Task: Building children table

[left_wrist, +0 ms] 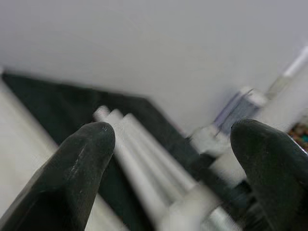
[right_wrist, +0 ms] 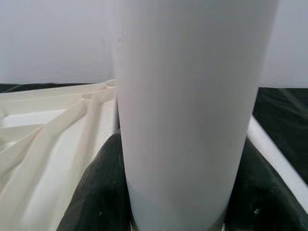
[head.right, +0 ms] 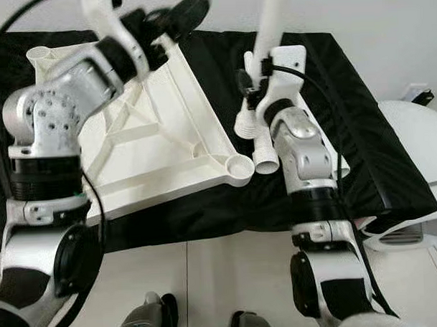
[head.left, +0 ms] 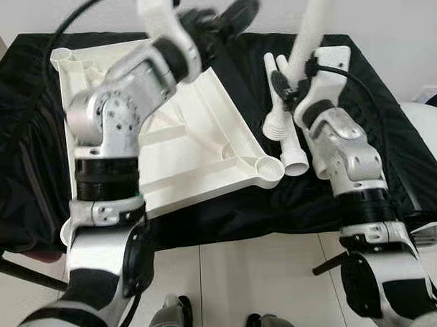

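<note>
We see right claw [head.left: 293, 85] pinching upright white leg [head.left: 310, 24] | left claw [head.left: 224, 16] spread above far tabletop [head.left: 196, 146] | spare legs [head.left: 282, 125] right of it

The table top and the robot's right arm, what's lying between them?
Loose white table legs lie on the black cloth between the upside-down table top and the right arm, seen in both eye views.

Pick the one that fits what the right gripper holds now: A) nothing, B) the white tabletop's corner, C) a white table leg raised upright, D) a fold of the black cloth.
C: the right gripper is closed around a white table leg that rises up out of frame, filling the right wrist view.
</note>
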Tool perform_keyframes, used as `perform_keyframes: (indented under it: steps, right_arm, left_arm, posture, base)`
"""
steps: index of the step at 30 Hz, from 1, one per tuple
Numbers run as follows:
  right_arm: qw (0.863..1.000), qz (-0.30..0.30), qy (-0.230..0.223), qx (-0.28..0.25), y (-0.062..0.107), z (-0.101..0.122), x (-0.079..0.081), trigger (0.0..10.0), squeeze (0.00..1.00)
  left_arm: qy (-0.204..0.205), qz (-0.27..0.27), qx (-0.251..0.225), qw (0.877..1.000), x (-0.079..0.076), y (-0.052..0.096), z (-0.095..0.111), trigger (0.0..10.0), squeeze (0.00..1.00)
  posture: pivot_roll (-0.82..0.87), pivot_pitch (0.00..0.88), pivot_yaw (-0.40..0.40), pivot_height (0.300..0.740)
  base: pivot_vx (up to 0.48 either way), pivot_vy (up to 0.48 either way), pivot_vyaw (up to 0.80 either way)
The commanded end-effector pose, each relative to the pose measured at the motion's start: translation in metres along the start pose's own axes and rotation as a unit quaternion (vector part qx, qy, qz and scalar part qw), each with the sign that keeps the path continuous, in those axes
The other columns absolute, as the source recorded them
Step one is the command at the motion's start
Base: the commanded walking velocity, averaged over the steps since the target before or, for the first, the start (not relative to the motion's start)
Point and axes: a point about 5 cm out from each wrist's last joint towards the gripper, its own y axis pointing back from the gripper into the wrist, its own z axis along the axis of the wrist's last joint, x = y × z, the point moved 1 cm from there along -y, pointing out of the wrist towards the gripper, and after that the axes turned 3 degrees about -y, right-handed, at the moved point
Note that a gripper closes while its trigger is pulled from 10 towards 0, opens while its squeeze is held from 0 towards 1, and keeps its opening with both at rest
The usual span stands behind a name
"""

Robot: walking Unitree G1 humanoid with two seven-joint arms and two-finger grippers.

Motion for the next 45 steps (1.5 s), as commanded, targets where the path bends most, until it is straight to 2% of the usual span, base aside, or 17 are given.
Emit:
perform_keyframes:
  steps: [1,10,12,15,19,21,25,26,29,30,31,32,35,36,38,42,45]
  right_arm:
    - [1.0,-0.007,0.001,-0.02,0.002,0.007,-0.003,10.0,0.0]
    - [0.999,0.012,-0.016,-0.046,0.013,0.014,-0.007,10.0,0.0]
    - [0.997,0.034,-0.032,-0.064,0.018,0.018,-0.004,10.0,0.0]
    - [0.995,0.049,-0.037,-0.074,0.022,0.019,-0.001,10.0,0.0]
    - [0.995,0.058,-0.038,-0.078,0.024,0.02,0.001,10.0,0.0]
    - [0.992,0.08,-0.034,-0.092,0.029,0.025,0.004,10.0,0.0]
    - [0.991,0.088,-0.035,-0.099,0.031,0.027,0.005,10.0,0.0]
    - [0.99,0.092,-0.035,-0.103,0.033,0.029,0.004,10.0,0.0]
    - [0.989,0.096,-0.034,-0.106,0.035,0.03,0.002,10.0,0.0]
    - [0.989,0.102,-0.033,-0.105,0.037,0.031,0.0,10.0,0.0]
    - [0.989,0.102,-0.033,-0.105,0.037,0.031,0.0,10.0,0.0]
    - [0.988,0.106,-0.029,-0.106,0.038,0.032,-0.002,10.0,0.0]
    - [0.988,0.109,-0.027,-0.106,0.039,0.033,-0.004,10.0,0.0]
    - [0.989,0.109,-0.022,-0.103,0.04,0.032,-0.007,10.0,0.0]
    - [0.989,0.105,-0.015,-0.099,0.04,0.031,-0.01,10.0,0.0]
    - [0.99,0.105,-0.007,-0.095,0.041,0.03,-0.014,10.0,0.0]
    - [0.99,0.106,-0.006,-0.096,0.04,0.03,-0.014,10.0,0.0]
  left_arm:
    - [-0.017,-0.01,-0.001,1.0,-0.007,0.0,0.002,10.0,0.0]
    - [-0.103,-0.06,0.059,0.991,-0.02,0.015,-0.046,10.0,0.0]
    - [-0.156,-0.086,0.101,0.979,-0.023,0.021,-0.073,10.0,0.0]
    - [-0.186,-0.098,0.129,0.969,-0.024,0.025,-0.091,10.0,0.0]
    - [-0.189,-0.099,0.139,0.967,-0.024,0.027,-0.097,10.0,0.0]
    - [-0.223,-0.096,0.16,0.957,-0.021,0.03,-0.108,10.0,0.0]
    - [-0.233,-0.1,0.164,0.953,-0.02,0.031,-0.11,10.0,0.0]
    - [-0.24,-0.108,0.166,0.95,-0.022,0.032,-0.113,10.0,1.0]
    - [-0.253,-0.134,0.169,0.943,-0.026,0.036,-0.118,10.0,1.0]
    - [-0.256,-0.16,0.166,0.939,-0.033,0.038,-0.12,10.0,0.68]
    - [-0.256,-0.16,0.166,0.939,-0.033,0.038,-0.12,10.0,0.68]
    - [-0.258,-0.191,0.164,0.933,-0.041,0.042,-0.121,10.0,0.0]
    - [-0.26,-0.211,0.162,0.928,-0.046,0.044,-0.122,10.0,0.0]
    - [-0.271,-0.241,0.165,0.917,-0.053,0.048,-0.125,10.0,0.0]
    - [-0.275,-0.257,0.175,0.91,-0.056,0.051,-0.131,10.0,0.0]
    - [-0.307,-0.26,0.213,0.89,-0.048,0.055,-0.152,10.0,0.0]
    - [-0.316,-0.254,0.223,0.886,-0.044,0.055,-0.157,10.0,0.0]
  posture:
    - [0.01,0.121,-0.02,0.74]
    - [0.0,0.137,-0.016,0.74]
    - [0.01,0.142,-0.016,0.74]
    - [0.0,0.145,-0.011,0.74]
    - [0.0,0.148,-0.007,0.74]
    - [0.0,0.156,0.0,0.74]
    - [0.0,0.16,0.001,0.74]
    - [-0.01,0.163,0.0,0.74]
    - [-0.01,0.166,0.002,0.74]
    - [-0.02,0.166,0.003,0.74]
    - [-0.02,0.166,0.003,0.74]
    - [-0.02,0.165,0.004,0.74]
    - [-0.02,0.165,0.004,0.74]
    - [-0.02,0.162,0.002,0.74]
    - [-0.02,0.161,0.003,0.74]
    - [-0.02,0.155,0.006,0.74]
    - [-0.02,0.154,0.008,0.74]
  base:
    - [0.0,0.0,0.0]
    - [0.0,0.0,0.0]
    - [0.0,0.0,0.0]
    - [0.0,0.0,0.0]
    - [0.0,0.0,0.0]
    - [0.0,0.0,0.0]
    - [0.0,0.0,0.0]
    - [0.0,0.0,0.0]
    - [0.0,0.0,0.0]
    - [0.0,0.0,0.0]
    - [0.0,0.0,0.0]
    - [0.0,0.0,0.0]
    - [0.0,0.0,0.0]
    - [0.0,0.0,0.0]
    - [0.0,0.0,0.0]
    - [0.0,0.0,0.0]
    - [0.0,0.0,0.0]
